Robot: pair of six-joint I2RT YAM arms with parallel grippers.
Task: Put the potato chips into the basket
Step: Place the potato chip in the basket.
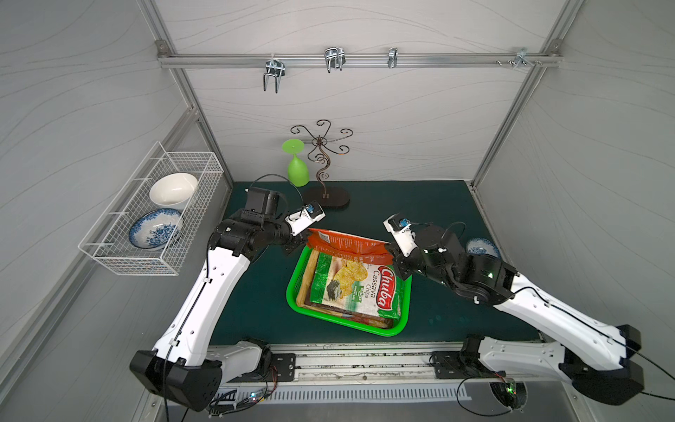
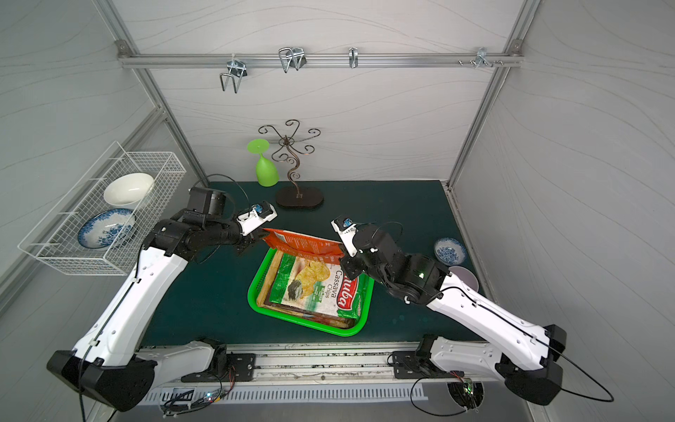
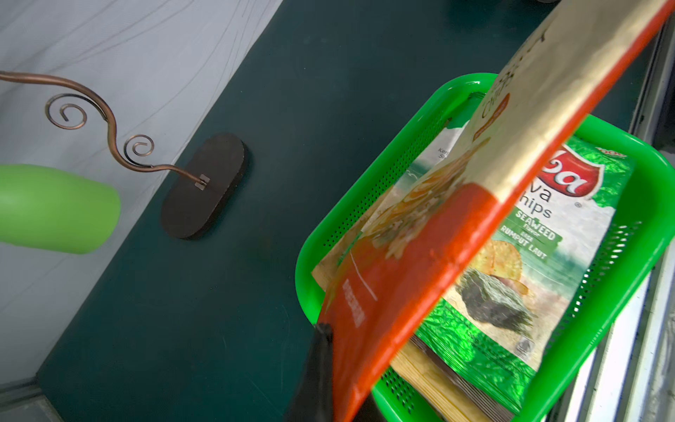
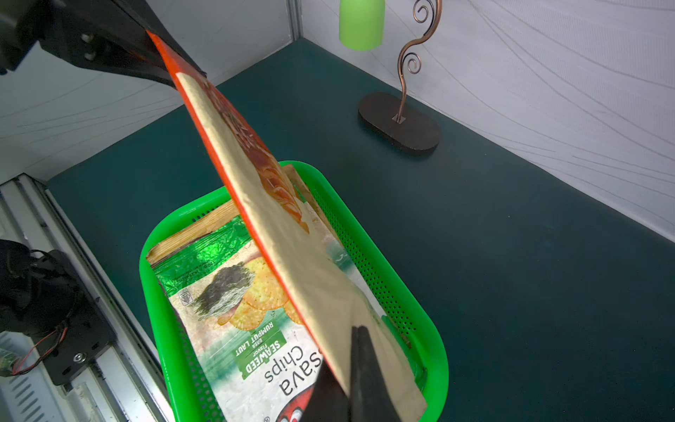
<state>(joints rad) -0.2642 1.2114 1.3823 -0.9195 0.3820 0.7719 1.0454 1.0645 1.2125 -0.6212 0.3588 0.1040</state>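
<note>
A cream-and-orange bag of potato chips (image 1: 347,243) (image 2: 303,243) hangs stretched on edge over the far end of the green basket (image 1: 292,292) (image 2: 252,292). My left gripper (image 1: 305,239) (image 3: 339,350) is shut on its orange end. My right gripper (image 1: 391,252) (image 4: 347,350) is shut on the opposite cream end. The bag (image 3: 420,255) (image 4: 263,204) tilts down toward the basket (image 3: 365,175) (image 4: 431,329). Inside lies a stack of flat bags, a white-green Cassava Chips bag (image 1: 361,288) (image 3: 548,248) (image 4: 233,329) on top, tan and dark bag edges showing beneath.
A white wire rack (image 1: 153,219) with two bowls hangs on the left wall. An upturned green goblet (image 1: 297,168) and a copper wire stand (image 1: 325,182) are at the back of the mat. A small blue-patterned dish (image 1: 482,246) sits behind the right arm.
</note>
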